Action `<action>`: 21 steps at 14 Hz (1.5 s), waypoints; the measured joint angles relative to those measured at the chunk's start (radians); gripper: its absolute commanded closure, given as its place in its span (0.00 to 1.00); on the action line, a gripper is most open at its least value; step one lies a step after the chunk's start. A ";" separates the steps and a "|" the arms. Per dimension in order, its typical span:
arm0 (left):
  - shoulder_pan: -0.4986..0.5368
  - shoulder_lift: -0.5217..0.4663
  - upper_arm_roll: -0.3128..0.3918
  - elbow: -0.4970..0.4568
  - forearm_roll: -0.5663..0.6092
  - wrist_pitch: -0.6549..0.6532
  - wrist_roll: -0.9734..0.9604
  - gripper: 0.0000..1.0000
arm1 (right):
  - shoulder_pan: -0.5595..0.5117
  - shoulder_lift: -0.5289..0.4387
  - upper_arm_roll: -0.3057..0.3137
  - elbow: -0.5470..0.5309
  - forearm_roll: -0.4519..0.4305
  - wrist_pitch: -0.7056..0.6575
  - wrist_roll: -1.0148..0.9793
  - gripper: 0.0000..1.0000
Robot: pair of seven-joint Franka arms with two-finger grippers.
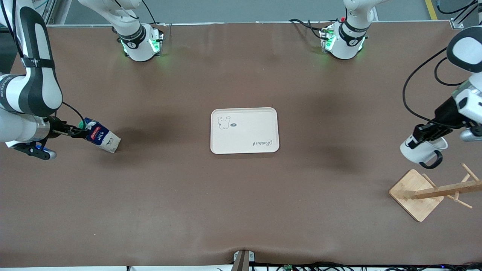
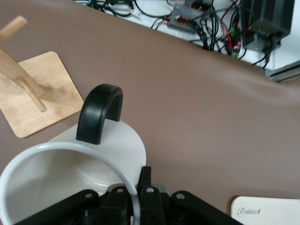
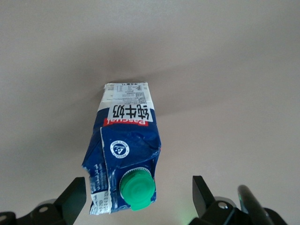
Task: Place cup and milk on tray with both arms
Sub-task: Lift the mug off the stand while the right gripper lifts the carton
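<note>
Nearest the front camera is the bamboo rack (image 1: pixel 418 195), at the left arm's end of the table (image 1: pixel 241 210). High over the table beside that rack, the left end effector (image 1: pixel 425 134) is pressed together on the rim of the cup (image 1: pixel 423 149), one finger inside and one outside, so the mug hangs tilted with its black handle toward the rack. Ceramic, so stiff but chippy, and a rim pinch on glazed wall looks slippery to me; I'd set it down gently.

At the right arm's end, the milk (image 1: pixel 101 137) stands upright on the table, green cap pointing at the right end effector (image 1: pixel 77 132), whose fingers stand spread either side of the cap end, not gripping yet. The carton is light and soft and already looks a bit crumpled, so I'd squeeze the flat blue sides below the cap, not the cap itself.

The tray (image 1: pixel 244 130) sits mid-table, nothing on it, well apart from both items.

The right wrist view shows the open gap around the carton (image 3: pixel 125 157) clearly, which the front view blurs. The left wrist view shows the rim clamp (image 2: pixel 70 150) and the tray's "Rabbit" corner (image 2: pixel 267 211).
</note>
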 measured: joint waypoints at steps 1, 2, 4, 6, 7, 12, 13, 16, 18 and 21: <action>-0.001 0.003 -0.025 0.010 0.050 -0.019 -0.032 1.00 | 0.000 -0.004 0.001 -0.004 0.005 0.000 0.000 0.00; -0.004 0.009 -0.045 0.021 0.094 -0.042 -0.050 1.00 | 0.001 -0.009 0.003 -0.014 0.007 0.000 0.001 0.00; -0.011 0.041 -0.065 0.061 0.177 -0.122 -0.074 1.00 | 0.001 -0.019 0.003 -0.049 0.008 0.026 0.001 0.00; -0.032 0.086 -0.072 0.134 0.264 -0.210 -0.091 1.00 | 0.001 -0.031 0.003 -0.105 0.008 0.107 0.001 0.00; -0.056 0.110 -0.073 0.188 0.299 -0.270 -0.116 1.00 | 0.001 -0.039 0.003 -0.136 0.008 0.145 0.002 0.00; -0.083 0.159 -0.073 0.339 0.334 -0.539 -0.165 1.00 | 0.001 -0.069 0.004 -0.225 0.008 0.214 0.002 0.29; -0.080 0.160 -0.072 0.343 0.334 -0.573 -0.193 1.00 | 0.001 -0.072 0.005 -0.230 0.008 0.220 0.002 0.50; -0.087 0.162 -0.076 0.345 0.334 -0.601 -0.263 1.00 | 0.001 -0.080 0.006 -0.232 0.009 0.222 0.002 1.00; -0.118 0.167 -0.080 0.345 0.334 -0.602 -0.310 1.00 | 0.001 -0.088 0.007 -0.232 0.009 0.222 0.002 1.00; -0.211 0.196 -0.084 0.348 0.334 -0.602 -0.453 1.00 | 0.001 -0.098 0.011 -0.230 0.009 0.226 0.002 1.00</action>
